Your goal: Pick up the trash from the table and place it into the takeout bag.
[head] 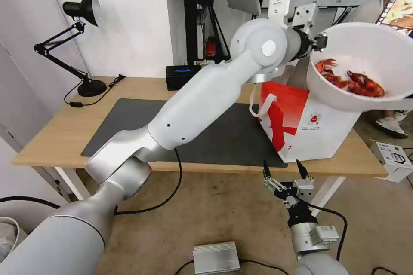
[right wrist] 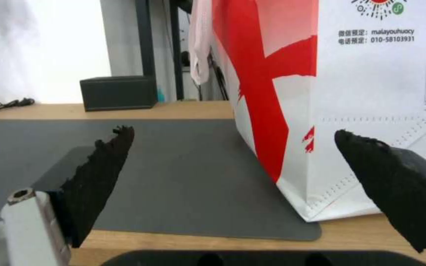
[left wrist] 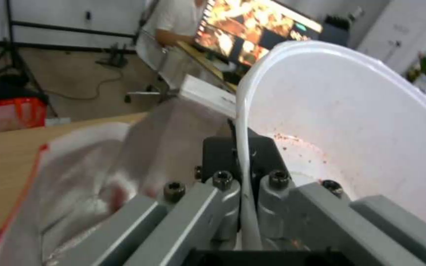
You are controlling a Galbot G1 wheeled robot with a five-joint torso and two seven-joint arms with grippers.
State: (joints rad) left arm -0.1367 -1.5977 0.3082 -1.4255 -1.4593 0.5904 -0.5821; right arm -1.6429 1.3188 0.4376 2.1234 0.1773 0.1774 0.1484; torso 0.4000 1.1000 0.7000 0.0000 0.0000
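Low in the head view's foreground, your right gripper [head: 284,169] idles with jaws spread before the table [head: 51,137]. Farther back at upper right, your left gripper [head: 320,42] pinches the thin rim of the white bowl [head: 370,51], tilted above the takeout bag [head: 318,133]. That plastic likely flexes and slips, so keep the pinch firm on the rim.

The left arm [head: 202,99] is a chain of smooth, glossy white rounded shells with brushed silver joint housings, a round cap on its wrist. Its left gripper [left wrist: 245,173] has grey metal fingers fastened with black hex-head screws. The right gripper [head: 284,171] carries two pointed black foam-padded fingers [right wrist: 100,173] on a silver block, above a black wrist and trailing black cable.
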